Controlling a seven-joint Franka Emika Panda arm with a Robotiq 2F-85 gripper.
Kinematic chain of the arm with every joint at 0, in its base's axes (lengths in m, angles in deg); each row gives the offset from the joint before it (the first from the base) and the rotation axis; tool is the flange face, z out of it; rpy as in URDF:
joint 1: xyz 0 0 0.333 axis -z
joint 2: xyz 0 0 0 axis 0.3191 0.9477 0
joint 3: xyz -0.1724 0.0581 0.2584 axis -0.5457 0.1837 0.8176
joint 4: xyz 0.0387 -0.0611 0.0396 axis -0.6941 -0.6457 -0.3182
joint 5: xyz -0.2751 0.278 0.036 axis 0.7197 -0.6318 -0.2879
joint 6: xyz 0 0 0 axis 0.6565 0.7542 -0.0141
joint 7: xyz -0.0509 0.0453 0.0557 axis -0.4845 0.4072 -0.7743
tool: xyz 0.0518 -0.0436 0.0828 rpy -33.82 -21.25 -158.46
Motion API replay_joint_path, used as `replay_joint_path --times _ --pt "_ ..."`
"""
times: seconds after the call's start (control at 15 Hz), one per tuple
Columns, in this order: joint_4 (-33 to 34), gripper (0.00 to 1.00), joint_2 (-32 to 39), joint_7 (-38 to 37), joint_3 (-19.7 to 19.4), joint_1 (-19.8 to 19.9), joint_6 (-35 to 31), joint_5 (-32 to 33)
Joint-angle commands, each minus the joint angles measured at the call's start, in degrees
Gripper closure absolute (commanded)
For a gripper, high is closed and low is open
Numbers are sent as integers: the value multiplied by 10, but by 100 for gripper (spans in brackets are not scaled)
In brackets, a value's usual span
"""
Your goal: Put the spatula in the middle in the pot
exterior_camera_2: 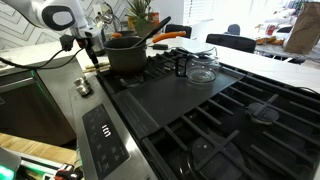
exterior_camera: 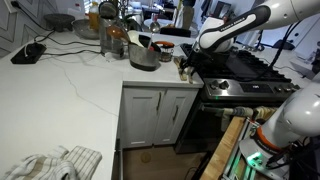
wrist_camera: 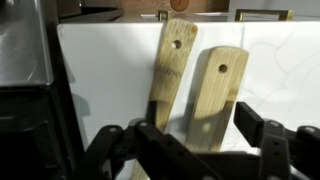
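Observation:
In the wrist view two wooden spatulas lie side by side on the white counter (wrist_camera: 100, 70): a narrow one (wrist_camera: 172, 60) and a wider one (wrist_camera: 216, 90). Each has a hole in its handle. My gripper (wrist_camera: 195, 128) is open, and its two black fingers straddle the wider spatula close above the counter. Whether they touch it I cannot tell. In both exterior views the gripper (exterior_camera: 183, 68) (exterior_camera_2: 90, 55) hangs at the counter's edge next to the stove. The dark pot (exterior_camera_2: 125, 55) stands just beyond it, with a black utensil sticking out.
The black gas stove (exterior_camera_2: 200, 110) with its grates lies beside the counter, and a clear glass carafe (exterior_camera_2: 203, 70) sits on it. Cookware and bottles (exterior_camera: 110, 35) crowd the counter's back. A crumpled cloth (exterior_camera: 50, 160) lies at the counter's near end.

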Motion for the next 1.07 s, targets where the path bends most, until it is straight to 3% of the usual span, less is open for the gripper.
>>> replay_joint_path --times 0.0,0.53,0.87,0.93,1.0 --pt "5 27 12 -16 -10 -10 -9 -1" --pt "27 34 23 -42 -10 -16 10 1" --pt "35 52 31 -54 -11 -17 12 3" --pt "36 64 31 -55 -11 -17 12 4" --pt "37 66 32 -56 -11 -17 12 4"
